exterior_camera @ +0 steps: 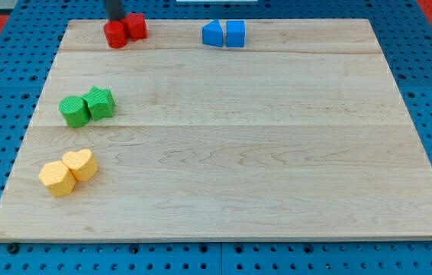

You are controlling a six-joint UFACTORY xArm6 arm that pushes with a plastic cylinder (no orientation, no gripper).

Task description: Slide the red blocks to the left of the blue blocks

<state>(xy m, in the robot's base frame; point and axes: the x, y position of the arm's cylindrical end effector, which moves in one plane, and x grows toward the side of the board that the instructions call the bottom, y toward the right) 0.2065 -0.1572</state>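
Note:
Two red blocks sit touching at the view's top left: a red cylinder [116, 35] and a red star-like block [136, 27] to its right. Two blue blocks sit nearly touching at the top centre: a blue wedge-like block [213, 34] and a blue cube [235, 33]. The red pair lies to the left of the blue pair, with a gap between them. My tip [115, 20] comes down from the top edge and is moving fast just behind the red cylinder, next to the red star.
A green cylinder [73, 111] and a green star [100, 102] sit together at the left. A yellow hexagon-like block [56, 179] and a yellow heart [82, 164] sit at the lower left. The wooden board [277, 153] lies on a blue pegboard.

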